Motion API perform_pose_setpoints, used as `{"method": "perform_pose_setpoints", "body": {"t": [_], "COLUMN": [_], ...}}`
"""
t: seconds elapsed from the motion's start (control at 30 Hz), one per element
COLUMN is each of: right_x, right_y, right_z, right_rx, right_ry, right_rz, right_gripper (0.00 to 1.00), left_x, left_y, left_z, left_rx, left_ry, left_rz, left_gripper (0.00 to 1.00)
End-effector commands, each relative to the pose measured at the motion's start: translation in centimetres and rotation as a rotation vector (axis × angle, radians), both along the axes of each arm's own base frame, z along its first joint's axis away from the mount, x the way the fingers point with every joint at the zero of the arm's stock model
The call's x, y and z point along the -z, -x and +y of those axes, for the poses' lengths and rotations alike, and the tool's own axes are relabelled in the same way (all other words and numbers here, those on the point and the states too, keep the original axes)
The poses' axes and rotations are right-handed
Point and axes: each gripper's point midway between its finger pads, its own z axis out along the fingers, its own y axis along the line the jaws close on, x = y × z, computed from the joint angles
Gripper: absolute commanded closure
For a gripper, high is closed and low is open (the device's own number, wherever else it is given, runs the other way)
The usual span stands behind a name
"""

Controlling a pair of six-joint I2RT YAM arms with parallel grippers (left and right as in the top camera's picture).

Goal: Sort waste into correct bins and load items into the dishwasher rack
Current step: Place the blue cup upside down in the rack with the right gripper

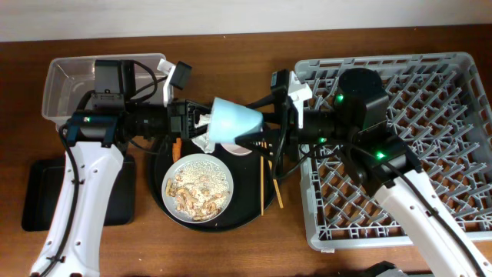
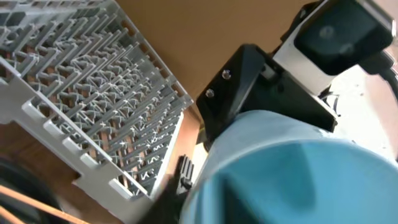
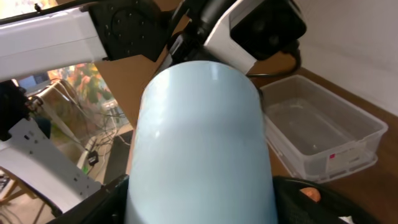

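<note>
The task is judged to be at an early stage. The light-blue cup (image 1: 234, 119) is held on its side in the air above the round black tray (image 1: 246, 201), between the two arms, with its wide mouth turned toward the left claw (image 1: 192, 119). The narrow end is between the closing fingers of the right claw (image 1: 265, 131); in the right wrist view, dark fingers are seen on both sides of the cup.

A crumpled white napkin (image 1: 204, 127) is seen at the cup's mouth, just beside the left claw. That claw is slightly apart; whether it is opening cannot be told.

No dish is seen in the grey rack (image 1: 430, 100) where it shows. Nothing is clearly seen lying in the clear tub (image 1: 69, 81) or in the shallow black tray (image 1: 34, 196).

The white plate (image 1: 168, 185) is left on the round tray with the rice leftovers (image 1: 201, 188) in it. An orange food piece (image 1: 177, 145) lies near its rim, and the chopsticks (image 1: 262, 181) lie beside it on the bench side nearest the rack.

It is judged that nearly all remains to be done: the napkin and food are to be binned, and the cup, the plate and any bowl are to be racked. The red wrapper is not made out.
</note>
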Motion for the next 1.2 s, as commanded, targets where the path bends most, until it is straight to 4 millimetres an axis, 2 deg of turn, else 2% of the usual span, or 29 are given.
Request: {"method": "perform_pose_setpoints", "body": {"t": [0.0,0.07,0.17,0.27,0.33,0.37,0.4,0.47,0.57,0.63,0.7,0.83,0.93,1.03,1.1,1.17], "right_x": [-0.6,-0.4,-0.5,-0.1,1.0,1.8,2.4,5.3,9.5,12.0,14.1,17.1,19.6,21.5,22.7,23.1], "right_y": [-0.7,-1.8,-3.2,-4.3,-5.0,-5.2,-5.3,-4.8,-3.3,-1.9,-0.6,1.0,2.7,2.9,2.6,1.9], "right_z": [-1.2,-2.8,-6.4,-11.2,-15.2,-17.4,-18.8,-23.6,-28.1,-30.0,-31.4,-32.6,-34.1,-33.7,-33.6,-32.7], "right_rx": [0.048,0.123,0.243,0.425,0.597,0.692,0.753,0.968,1.170,1.283,1.361,1.418,1.490,1.438,1.409,1.334], "right_ry": [0.003,0.017,0.030,0.058,0.096,0.121,0.139,0.215,0.322,0.390,0.467,0.571,0.696,0.746,0.764,0.740], "right_rz": [-0.001,0.015,0.046,0.099,0.168,0.213,0.243,0.385,0.594,0.739,0.858,1.028,1.178,1.281,1.325,1.327], "right_gripper": [0.33,0.35,0.37,0.39,0.41,0.42,0.44,0.47,0.47,0.47,0.47,0.47,0.52,0.51,0.31,0.25], "left_x": [-0.1,-0.3,-0.3,0.2,0.4,0.5,0.6,1.0,1.6,1.6,1.6,1.6,1.7,1.7,1.7,1.7], "left_y": [-0.5,-0.9,-1.6,-2.3,-2.5,-2.6,-2.7,-3.1,-3.6,-3.7,-3.7,-3.7,-3.6,-3.6,-3.6,-3.6], "left_z": [0.2,0.5,1.4,2.0,2.1,2.1,2.2,2.3,2.6,2.6,2.6,2.6,2.6,2.6,2.6,2.6], "left_rx": [-0.011,-0.023,-0.052,-0.097,-0.108,-0.111,-0.116,-0.139,-0.172,-0.173,-0.173,-0.173,-0.172,-0.172,-0.172,-0.172], "left_ry": [-0.007,-0.005,-0.007,-0.044,-0.055,-0.059,-0.064,-0.092,-0.130,-0.131,-0.131,-0.131,-0.132,-0.132,-0.132,-0.132], "left_rz": [-0.043,-0.067,-0.083,-0.084,-0.084,-0.084,-0.084,-0.086,-0.087,-0.087,-0.087,-0.086,-0.082,-0.082,-0.082,-0.082], "left_gripper": [0.01,0.01,0.01,0.01,0.01,0.01,0.01,0.01,0.01,0.01,0.01,0.01,0.01,0.01,0.01,0.01]}}
